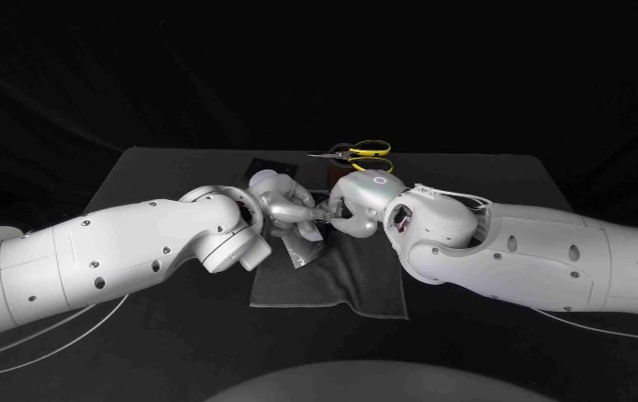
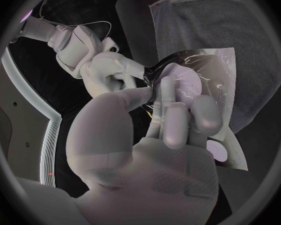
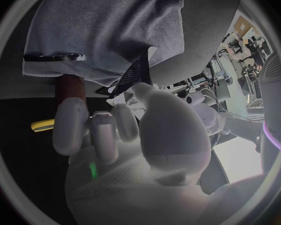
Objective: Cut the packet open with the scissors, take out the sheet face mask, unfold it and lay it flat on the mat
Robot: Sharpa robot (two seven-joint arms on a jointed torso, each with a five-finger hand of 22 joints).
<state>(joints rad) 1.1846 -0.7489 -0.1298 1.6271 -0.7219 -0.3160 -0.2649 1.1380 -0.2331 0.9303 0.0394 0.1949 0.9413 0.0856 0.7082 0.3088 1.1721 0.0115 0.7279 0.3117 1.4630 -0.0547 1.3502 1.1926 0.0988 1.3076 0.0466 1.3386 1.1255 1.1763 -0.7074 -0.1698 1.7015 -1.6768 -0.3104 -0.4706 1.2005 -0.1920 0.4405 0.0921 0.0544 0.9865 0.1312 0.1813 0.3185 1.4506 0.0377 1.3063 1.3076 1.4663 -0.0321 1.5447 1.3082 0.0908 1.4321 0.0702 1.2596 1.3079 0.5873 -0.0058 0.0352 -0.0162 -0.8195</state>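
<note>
The glossy silvery face-mask packet [image 2: 210,67] is held up between the two hands, above the far half of the dark grey cloth mat [image 1: 339,289]. In the head view it shows as a shiny sheet [image 1: 303,252] hanging below the left hand [image 1: 283,206].

The left hand [image 2: 159,152] grips the packet. In the left wrist view its fingers [image 2: 168,105] lie pressed together on the packet's face, and its thumb comes in from the side. The right hand [image 1: 351,210] meets it from the right. The left wrist view shows the right hand [image 2: 109,72] pinching the packet's dark edge, so both hands are clamped on it. In the right wrist view the right hand [image 3: 134,150] has its fingers [image 3: 70,125] close together, and a dark strip of the packet [image 3: 138,74] stands up from its thumb tip.

A pale round patch marks one corner of the packet in the left wrist view. Any print on the packet is too blurred to read.

The mat [image 2: 203,25] lies flat on the black table [image 1: 173,176], below the hands and to the near side of them. The yellow-handled scissors [image 1: 359,151] lie across the top of a red-brown cup past the mat's far edge, well apart from both hands, blades pointing left. One yellow handle [image 3: 43,125] shows in the right wrist view. A flat black rectangle [image 1: 273,163] lies on the table just left of the scissors, at the mat's far-left corner.
</note>
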